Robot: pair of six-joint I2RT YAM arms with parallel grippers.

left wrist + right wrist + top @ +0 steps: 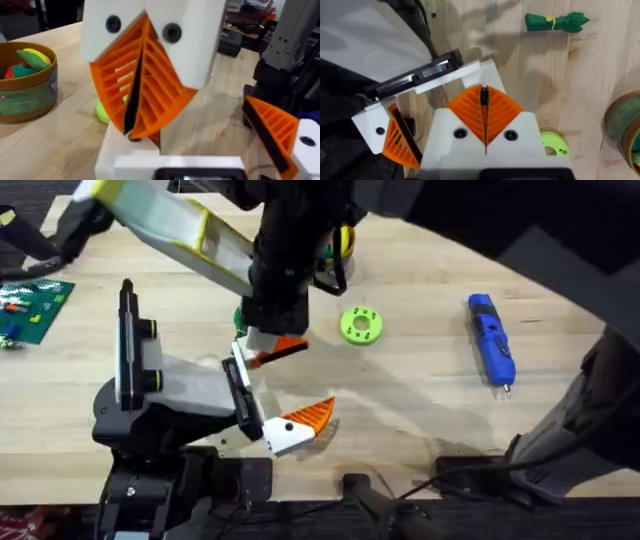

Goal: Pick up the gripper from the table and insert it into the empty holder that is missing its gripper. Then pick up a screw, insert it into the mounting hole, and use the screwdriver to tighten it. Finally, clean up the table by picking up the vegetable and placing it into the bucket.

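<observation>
My right gripper (280, 350) reaches in from the far side with its orange ribbed pads (150, 90) shut. A sliver of orange shows between their tips, and the white base (125, 150) of the gripper rests against my left gripper's rail. My left gripper (287, 430) is held up near the table's (420, 400) front edge and is open, with one orange finger (272, 132) showing off to one side. The blue screwdriver (492, 340) lies at the right. A green vegetable (555, 22) lies on the wood. The tan bucket (25, 82) holds colourful pieces.
A lime-green disc with holes (360, 325) sits mid-table between the grippers and the screwdriver. A green circuit board (30, 310) lies at the far left. A white and yellow bar (170, 225) slants in from the upper left. The right arm's dark bulk (560, 430) covers the right front.
</observation>
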